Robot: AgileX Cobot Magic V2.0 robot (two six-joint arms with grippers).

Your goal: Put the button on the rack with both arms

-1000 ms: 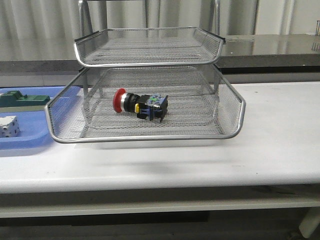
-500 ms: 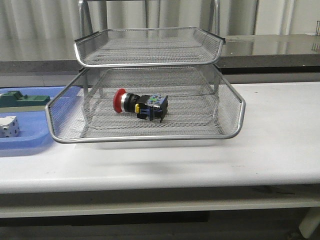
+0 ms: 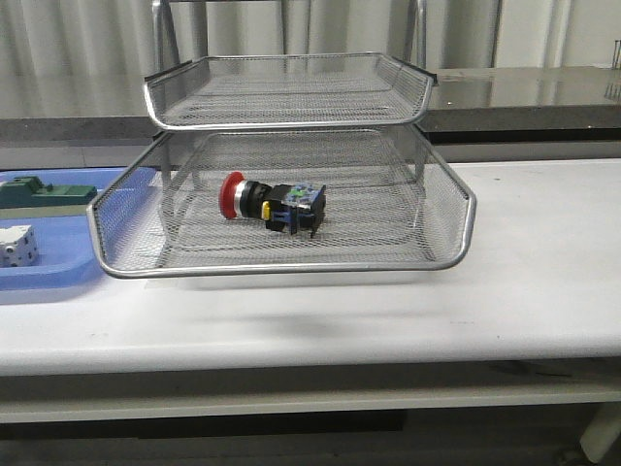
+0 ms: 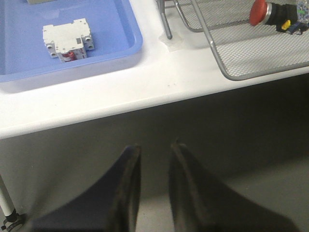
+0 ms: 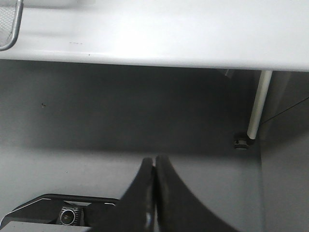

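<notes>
Since nothing has shifted over the last second, button (image 3: 273,205) lies at rest in rack (image 3: 281,260) lower tray (task apparently done), left gripper (image 4: 153,166) slightly parted and empty, right gripper (image 5: 155,179) closed on nothing, both above table height.

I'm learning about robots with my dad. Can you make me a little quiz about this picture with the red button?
1. True or false: the button lies on its side in the pulled-out lower tray of the rack.
2. Which thing sits in the blue tray?
A. a white block
B. a yellow cup
C. a spoon
3. Fill in: the right pincer is ____, holding nothing.

Key:
1. True.
2. A, the white block.
3. Shut. The left pincer is open a little; both hang above table height.
</notes>
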